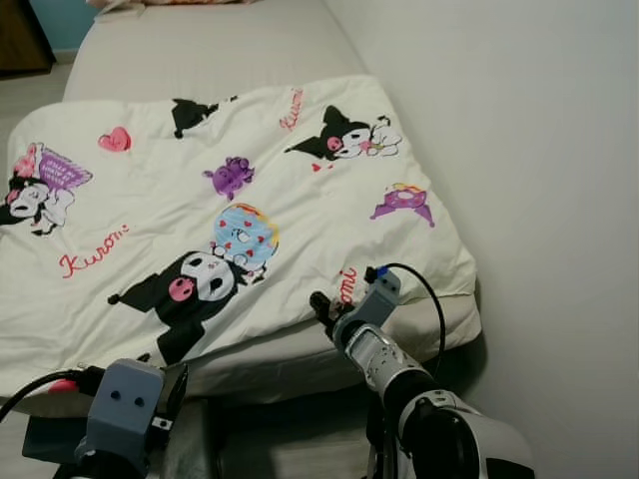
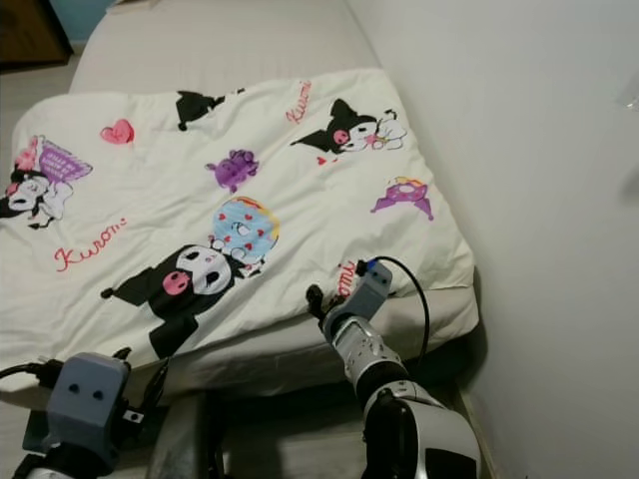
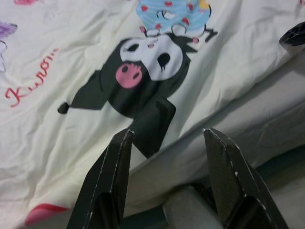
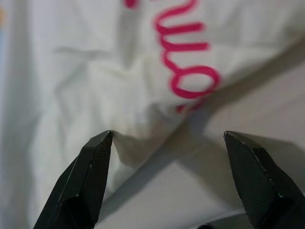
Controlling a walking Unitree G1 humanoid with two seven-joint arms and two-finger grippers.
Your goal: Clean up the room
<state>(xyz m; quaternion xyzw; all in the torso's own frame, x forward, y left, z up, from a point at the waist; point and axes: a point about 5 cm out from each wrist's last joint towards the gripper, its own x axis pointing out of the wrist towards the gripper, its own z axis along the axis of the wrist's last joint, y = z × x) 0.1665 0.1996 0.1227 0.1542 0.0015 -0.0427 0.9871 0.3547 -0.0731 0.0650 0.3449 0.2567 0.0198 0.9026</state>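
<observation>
A white duvet [image 1: 200, 200] printed with black, purple and pink cartoon figures lies spread over the bed. My right gripper [image 4: 167, 136] is at the duvet's front edge, by the red lettering [image 1: 346, 283]. It is open, and the edge fold lies between its fingers [image 4: 90, 167] without being pinched. My left gripper [image 3: 167, 131] is low at the bed's front left and also open. It points at the duvet edge below the black figure with the pink nose [image 3: 143, 76], and holds nothing.
The bare mattress [image 1: 220, 50] runs back to a pink pillow edge [image 1: 130, 6]. A white wall [image 1: 519, 150] closes the bed's right side. Floor [image 1: 30, 90] and dark furniture [image 1: 20, 35] lie at the far left. A black cable [image 1: 429, 294] loops off my right wrist.
</observation>
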